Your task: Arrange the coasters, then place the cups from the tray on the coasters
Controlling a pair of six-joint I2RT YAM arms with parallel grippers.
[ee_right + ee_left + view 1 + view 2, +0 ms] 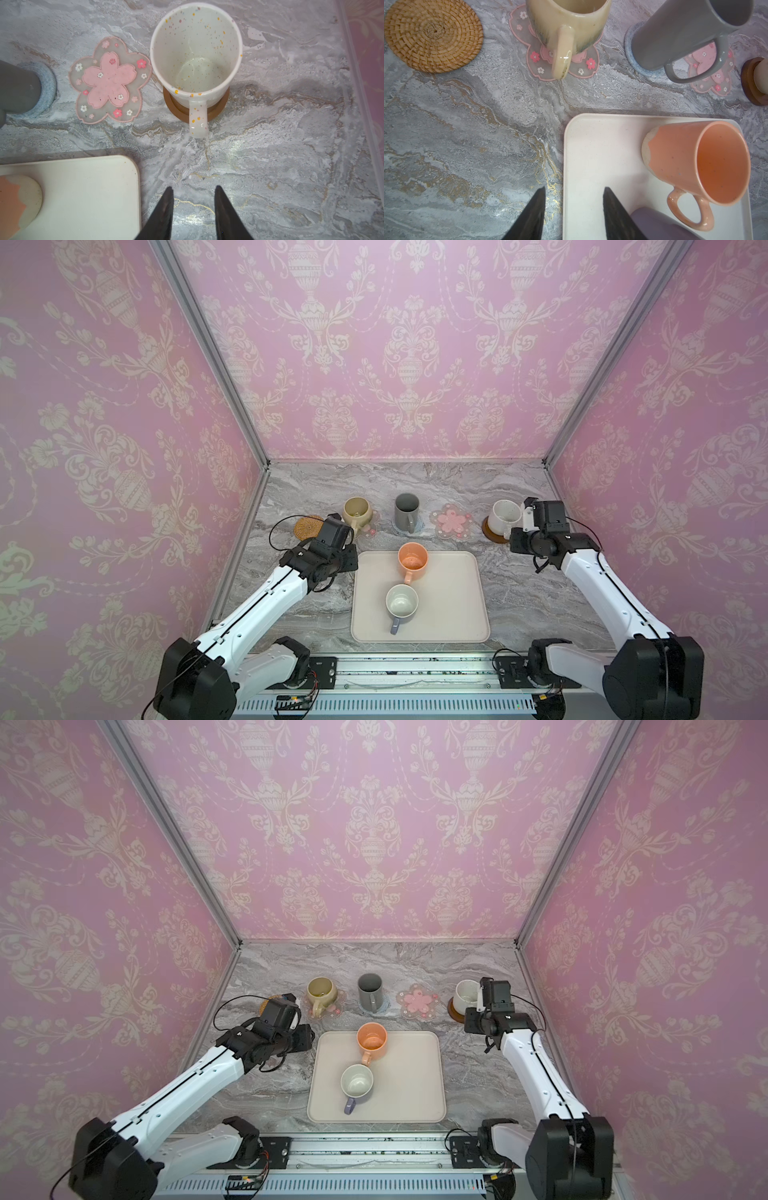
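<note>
our left gripper (574,189) hangs half open and empty over the edge of the tray (591,145), and our right gripper (193,188) hangs part open and empty near the speckled mug (196,52) on its brown disc (178,108). 2 mugs stand on the tray, the peach mug (412,558) with its handle just beside the rim of the lavender mug (401,603); lifting either carelessly could tip the other. the rattan coaster (432,35) and 1 flower coaster (110,80) lie bare, and we judge both light enough to slide if a mug lands off centre.
</note>
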